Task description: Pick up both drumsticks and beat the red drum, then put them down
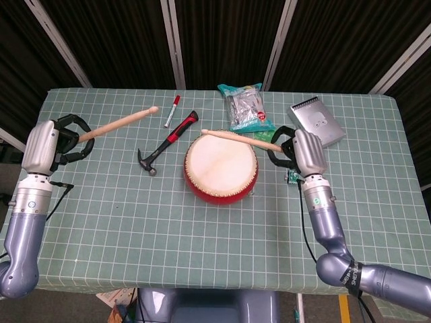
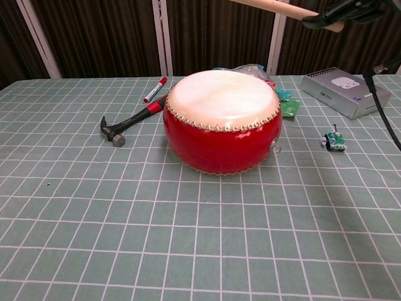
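The red drum (image 1: pixel 221 166) (image 2: pixel 222 121) with a pale skin stands mid-table. My right hand (image 1: pixel 297 151) (image 2: pixel 348 9) grips a wooden drumstick (image 1: pixel 239 138) (image 2: pixel 276 7), held raised over the drum's far right edge with its tip pointing left. My left hand (image 1: pixel 50 143) at the far left holds the other drumstick (image 1: pixel 120 122), angled up and right, its tip near the marker. The left hand is outside the chest view.
A red-handled hammer (image 1: pixel 166 142) (image 2: pixel 128 125) and a red marker (image 1: pixel 172 111) (image 2: pixel 155 89) lie left of the drum. Behind it are a foil bag (image 1: pixel 246 107) and, further right, a grey box (image 1: pixel 315 122) (image 2: pixel 344 93); a small green toy (image 1: pixel 292 177) (image 2: pixel 334 141) is to the right of the drum.
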You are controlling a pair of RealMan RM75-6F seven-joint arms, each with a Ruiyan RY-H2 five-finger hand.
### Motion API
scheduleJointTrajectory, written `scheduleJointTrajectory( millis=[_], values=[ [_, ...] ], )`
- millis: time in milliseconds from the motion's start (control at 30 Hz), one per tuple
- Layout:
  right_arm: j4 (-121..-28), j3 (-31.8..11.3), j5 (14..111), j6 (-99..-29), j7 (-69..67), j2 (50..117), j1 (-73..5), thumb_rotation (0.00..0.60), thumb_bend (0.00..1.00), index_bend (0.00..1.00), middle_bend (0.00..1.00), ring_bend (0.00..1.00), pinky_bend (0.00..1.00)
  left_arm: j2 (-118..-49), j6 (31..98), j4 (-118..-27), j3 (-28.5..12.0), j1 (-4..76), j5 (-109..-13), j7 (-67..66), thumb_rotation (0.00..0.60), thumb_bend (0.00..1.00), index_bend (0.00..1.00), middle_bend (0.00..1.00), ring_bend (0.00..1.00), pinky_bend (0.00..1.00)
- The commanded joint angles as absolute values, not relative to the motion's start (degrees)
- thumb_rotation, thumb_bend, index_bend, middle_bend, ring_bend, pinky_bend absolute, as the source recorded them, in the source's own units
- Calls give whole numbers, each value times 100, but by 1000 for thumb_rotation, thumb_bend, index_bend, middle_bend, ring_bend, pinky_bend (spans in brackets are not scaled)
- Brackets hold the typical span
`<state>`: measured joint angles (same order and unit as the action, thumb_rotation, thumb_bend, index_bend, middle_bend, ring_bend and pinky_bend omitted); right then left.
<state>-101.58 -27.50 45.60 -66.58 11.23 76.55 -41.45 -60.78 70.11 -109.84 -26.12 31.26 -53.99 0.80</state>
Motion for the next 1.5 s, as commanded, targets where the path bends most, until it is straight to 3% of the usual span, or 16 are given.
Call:
scheduleJointTrajectory(
  millis=[33, 167, 333, 533, 700, 933, 1200, 1500],
  values=[
    [-10120, -2777, 4539, -6707, 1125, 7670, -4167, 600, 767, 881, 1000, 1000, 1000, -6061, 7004, -10973, -2619, 3125, -5393, 115, 600, 514, 786, 1000, 1000, 1000],
    [-9951, -2539, 4638, -6690, 1359, 7736, -4211, 600, 766, 881, 1000, 1000, 1000, -6034, 7018, -10987, -2616, 3119, -5422, 144, 600, 515, 787, 1000, 1000, 1000],
    [-9533, -1691, 4787, -6347, 2332, 7970, -4390, 600, 768, 883, 1000, 1000, 1000, -6015, 7105, -11031, -2613, 3118, -5466, 98, 600, 515, 789, 1000, 1000, 1000],
    [-8459, -484, 6067, -6631, 4320, 8607, -4654, 600, 767, 901, 1000, 1000, 1000, -5985, 7111, -11097, -2582, 3114, -5486, 87, 600, 515, 790, 1000, 1000, 1000],
    [-8654, -866, 5725, -6801, 4176, 8810, -4565, 600, 766, 901, 1000, 1000, 1000, -5966, 7114, -11137, -2550, 3107, -5511, 89, 600, 514, 790, 1000, 1000, 1000],
    [-9299, -1646, 5585, -7510, 3561, 8496, -4298, 600, 767, 901, 1000, 1000, 1000, -5951, 7146, -11168, -2519, 3103, -5547, 69, 600, 514, 791, 1000, 1000, 1000],
    [-9982, -1961, 5545, -7615, 3025, 7680, -3936, 600, 767, 901, 1000, 1000, 1000, -5982, 7166, -11193, -2447, 3127, -5565, -47, 600, 515, 791, 1000, 1000, 1000],
    [-10122, -2017, 5350, -7597, 2502, 7334, -3591, 600, 767, 901, 1000, 1000, 1000, -6129, 6866, -10996, -2252, 3357, -5452, -458, 600, 515, 791, 1000, 1000, 1000]
  ],
)
